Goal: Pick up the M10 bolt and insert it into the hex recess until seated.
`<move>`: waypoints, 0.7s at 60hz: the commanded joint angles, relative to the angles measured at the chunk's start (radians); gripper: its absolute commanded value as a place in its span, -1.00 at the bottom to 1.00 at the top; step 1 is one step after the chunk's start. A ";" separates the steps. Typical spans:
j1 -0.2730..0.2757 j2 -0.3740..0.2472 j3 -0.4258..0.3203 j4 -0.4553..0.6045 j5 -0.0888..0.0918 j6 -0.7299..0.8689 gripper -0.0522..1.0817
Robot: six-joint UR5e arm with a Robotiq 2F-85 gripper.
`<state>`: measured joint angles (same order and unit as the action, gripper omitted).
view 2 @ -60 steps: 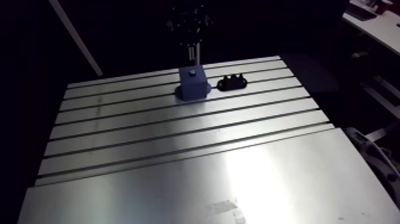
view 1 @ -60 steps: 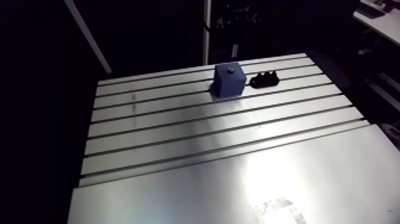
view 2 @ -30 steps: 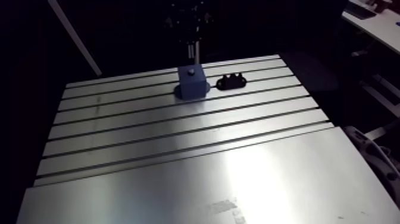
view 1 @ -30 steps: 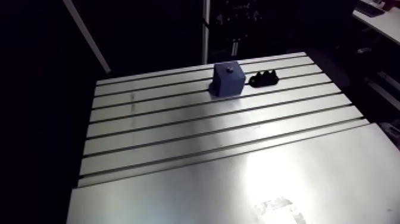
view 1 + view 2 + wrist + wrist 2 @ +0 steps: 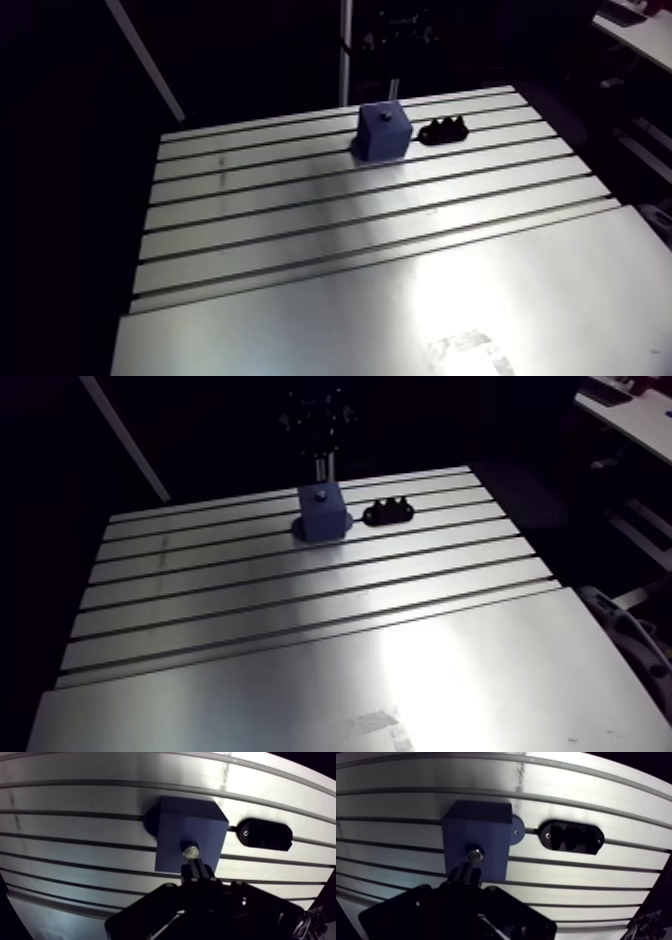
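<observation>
Bolt [image 5: 190, 851] unmoved, upright in blue block [image 5: 175, 827], head up

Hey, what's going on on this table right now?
A robot arm's hand hangs just above a blue block on the slotted table. The bolt sits in the block's top face, its head showing just ahead of the fingertips, which are close together and do not appear to grip it. A black holder lies beside the block.
</observation>
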<state>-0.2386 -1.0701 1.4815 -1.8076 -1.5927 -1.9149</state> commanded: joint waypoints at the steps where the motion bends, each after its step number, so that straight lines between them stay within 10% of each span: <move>1: 0.001 0.000 0.007 -0.003 0.000 -0.002 0.99; 42: 0.003 -0.004 0.042 -0.080 0.004 -0.002 0.99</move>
<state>-0.2361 -1.0732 1.5177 -1.8663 -1.5933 -1.9155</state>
